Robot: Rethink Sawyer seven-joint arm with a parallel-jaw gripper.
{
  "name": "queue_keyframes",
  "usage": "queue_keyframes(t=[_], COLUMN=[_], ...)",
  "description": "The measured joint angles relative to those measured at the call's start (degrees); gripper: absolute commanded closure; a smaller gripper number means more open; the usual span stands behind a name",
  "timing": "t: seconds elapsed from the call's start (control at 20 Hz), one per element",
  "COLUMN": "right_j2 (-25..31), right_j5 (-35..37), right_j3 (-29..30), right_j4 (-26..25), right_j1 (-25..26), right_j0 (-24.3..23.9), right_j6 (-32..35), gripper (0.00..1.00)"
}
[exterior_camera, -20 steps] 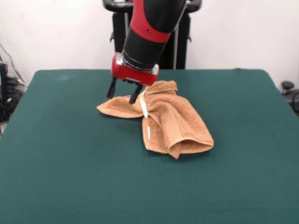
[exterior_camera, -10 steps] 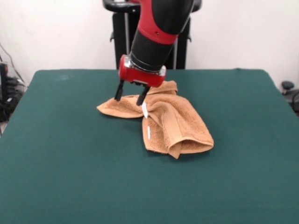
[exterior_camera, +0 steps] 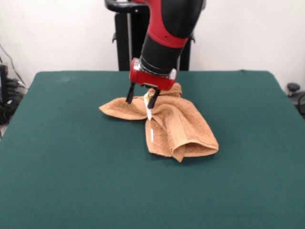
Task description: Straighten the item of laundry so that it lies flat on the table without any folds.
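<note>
The item of laundry (exterior_camera: 177, 125), an orange-tan terry towel, lies bunched and folded near the middle of the green table (exterior_camera: 71, 162). One flap spreads left, a thicker folded mass runs down to the right, and a white tag (exterior_camera: 148, 112) shows at the pinched middle. My gripper (exterior_camera: 141, 101) hangs open just over the towel's upper left part, its two black fingers (exterior_camera: 129, 97) apart, one over the left flap and one beside the tag. Nothing is held between them.
The red and black arm (exterior_camera: 167, 33) comes down from the top centre. The black pedestal (exterior_camera: 124, 33) stands behind the table's far edge. Dark gear (exterior_camera: 7, 90) sits off the table's left side, and a black wheel (exterior_camera: 293, 88) off the right.
The gripper has moved to the right across the towel's top, from over the left flap toward the tag, staying open. The towel has not shifted.
</note>
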Motion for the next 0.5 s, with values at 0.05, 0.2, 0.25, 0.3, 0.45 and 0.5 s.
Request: queue_keyframes(t=[0.05, 0.2, 0.25, 0.3, 0.45, 0.5], right_j2=[0.5, 0.8, 1.0, 1.1, 2.1, 2.2], right_j5=[0.0, 0.0, 0.0, 0.0, -0.1, -0.2], right_j3=[0.3, 0.6, 0.8, 0.9, 1.4, 1.5], right_j4=[0.0, 0.0, 0.0, 0.0, 0.0, 0.0], right_j1=[-0.4, -0.8, -0.9, -1.0, -1.5, -1.5], right_j0=[-0.1, -0.3, -0.4, -0.5, -1.5, -1.6], right_j6=[1.4, 2.5, 3.1, 3.5, 4.5, 4.5], gripper=[0.00, 0.00, 0.00, 0.00, 0.00, 0.00])
